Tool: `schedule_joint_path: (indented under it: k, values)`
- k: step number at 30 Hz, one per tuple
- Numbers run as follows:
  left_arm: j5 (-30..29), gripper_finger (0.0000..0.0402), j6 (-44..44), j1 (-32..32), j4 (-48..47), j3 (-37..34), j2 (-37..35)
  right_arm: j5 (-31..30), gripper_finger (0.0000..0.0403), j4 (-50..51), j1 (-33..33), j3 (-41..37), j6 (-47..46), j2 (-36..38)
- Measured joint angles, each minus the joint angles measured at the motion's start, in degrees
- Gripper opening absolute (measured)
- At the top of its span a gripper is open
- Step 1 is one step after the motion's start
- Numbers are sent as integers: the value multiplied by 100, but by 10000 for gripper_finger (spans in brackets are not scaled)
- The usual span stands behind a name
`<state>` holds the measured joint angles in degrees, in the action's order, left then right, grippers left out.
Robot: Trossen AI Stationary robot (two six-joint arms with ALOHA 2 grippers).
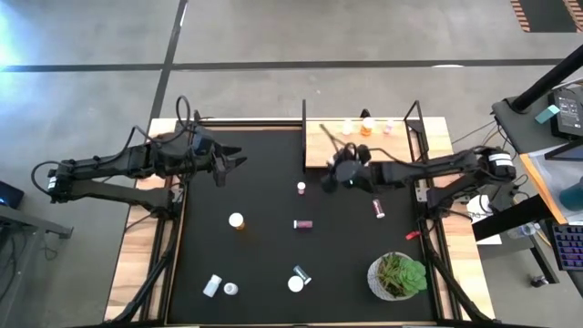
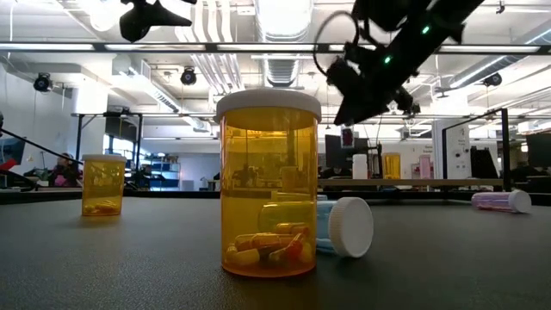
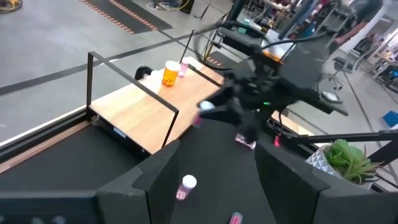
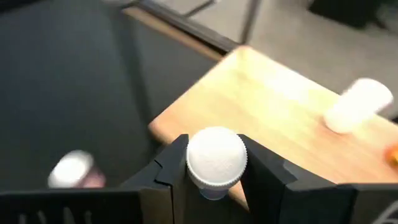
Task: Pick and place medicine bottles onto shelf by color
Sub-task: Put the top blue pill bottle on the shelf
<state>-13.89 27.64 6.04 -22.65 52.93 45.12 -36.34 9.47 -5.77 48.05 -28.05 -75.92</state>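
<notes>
Progress check, sorting partly done. The shelf (image 1: 364,144) sits at the far edge of the bench (image 1: 137,264), toward the right corner. On it we count three bottles standing in a row along its far side: a pale one (image 1: 347,126), an orange one (image 1: 366,127) and a pinkish one (image 1: 389,127). We cannot tell from these views whether a colour order is being kept.

The right gripper (image 4: 212,177) hangs over the near left part of the shelf, its fingers pinching a white-capped bottle (image 4: 216,158); the body colour is hidden under the cap. We judge this bottle to be mid-delivery, not yet set down.

Still loose on the black mat (image 1: 264,164), we count eight:
- a pink one (image 1: 301,189), upright, near the middle
- a maroon one (image 1: 303,223), lying down
- a pink-red one (image 1: 378,209), lying, toward the right edge
- two orange ones (image 1: 237,220), upright
- a bottle with a pale body (image 1: 298,281), lying near the front edge
- two whitish ones (image 1: 211,286) and (image 1: 230,289), near the front left corner

Tally: three placed, one in hand, eight left, twelve in all as far as we can see.

The left gripper (image 1: 232,167) waits above the far left part of the mat, fingers spread and empty. A potted plant (image 1: 397,275) stands at the front right corner.
</notes>
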Motion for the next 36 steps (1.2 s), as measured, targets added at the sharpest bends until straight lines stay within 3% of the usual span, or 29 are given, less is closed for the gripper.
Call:
schedule_joint_path:
  k: [5, 15, 20, 36]
  values:
    - [-2, 190, -60, 1, 25, 0, -2, 19, 113, -633, -753, -2, -587, -296]
    - [-4, 190, -162, 1, 124, 0, -15, 31, 113, -1698, -1515, 0, -619, -1004]
    - [-26, 190, -313, -1, 122, 0, -17, 33, 112, -2325, -1692, 2, -508, -1360]
    - [-313, 190, -459, 1, 119, 0, -64, 33, 113, -2781, -1980, 9, -538, -1778]
